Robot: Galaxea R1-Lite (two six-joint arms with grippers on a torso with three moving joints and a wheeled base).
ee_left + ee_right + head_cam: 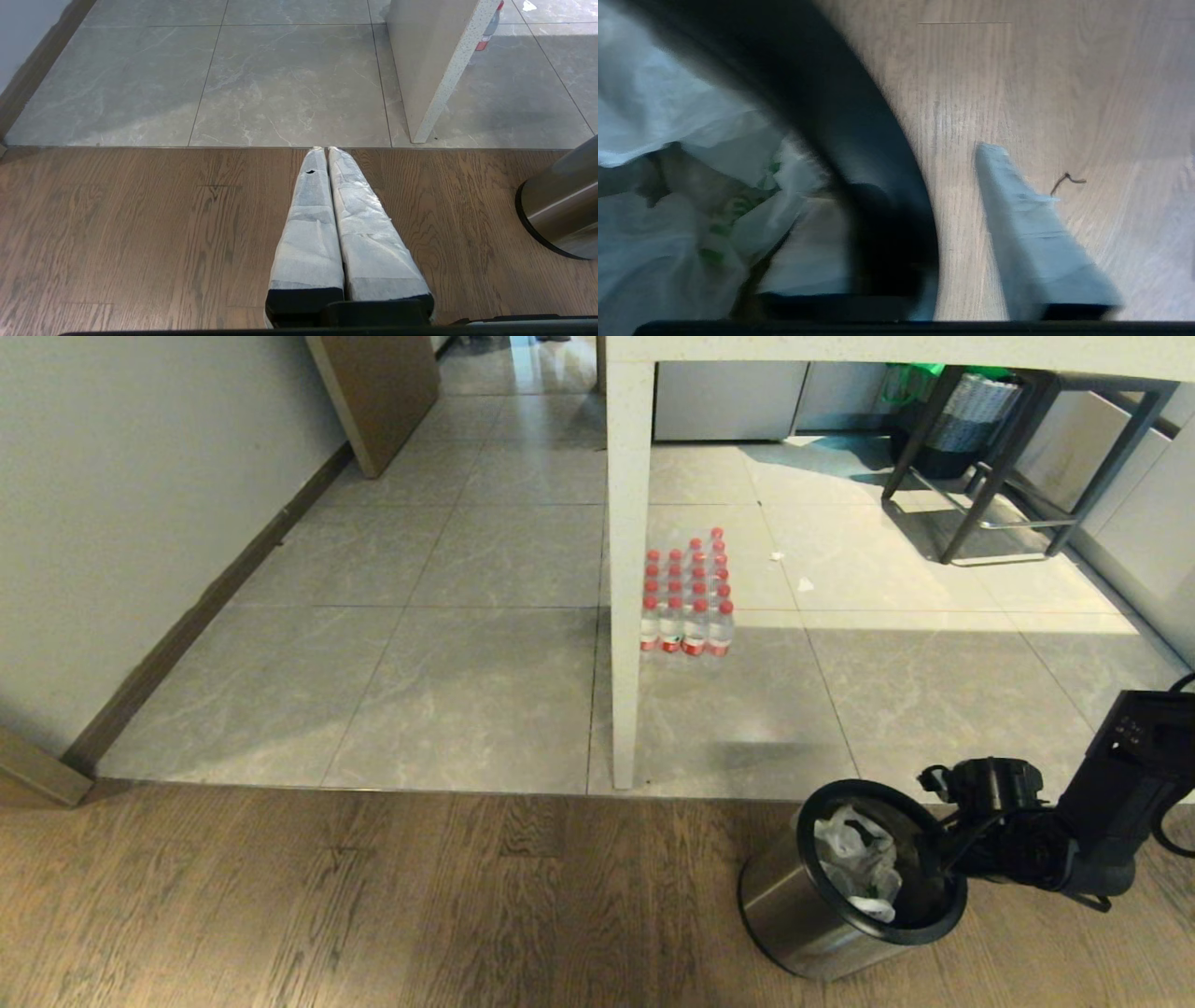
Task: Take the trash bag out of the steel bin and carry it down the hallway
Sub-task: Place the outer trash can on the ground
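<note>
I see the hallway (pixel 485 551) floor of big grey tiles running away from me, with a pale wall on my left and a brown door (pixel 378 392) far up it. Nearer to me the floor turns to brown wood (pixel 373 896). A white surface (pixel 627 569) stands on a thick white leg in the middle of the tiles. Beside that leg sits a pack of water bottles (pixel 686 602) with red caps. A dark stool (pixel 1018 467) stands far off on my right.

The steel bin (pixel 822 905) stands on the wood floor near my right side. It stands upright, and I can look inside from above. The trash bag (pixel 859 863) is still in the bin, white and crumpled, with green print on it.

My right arm reaches in from the right, low and bent, down to the bin's black rim. The right gripper (pixel 924 233) sits right at that rim. One finger (pixel 1031 242) is outside the bin, over the wood floor. The other finger is on the inside, next to the bag. So the jaws are partly open with the rim between them. I cannot tell if they are pinching the bag.

My left gripper (pixel 327 151) hangs over the wood floor, away from the bin, pointing at the tiles. Its jaws are pressed together and hold nothing.
</note>
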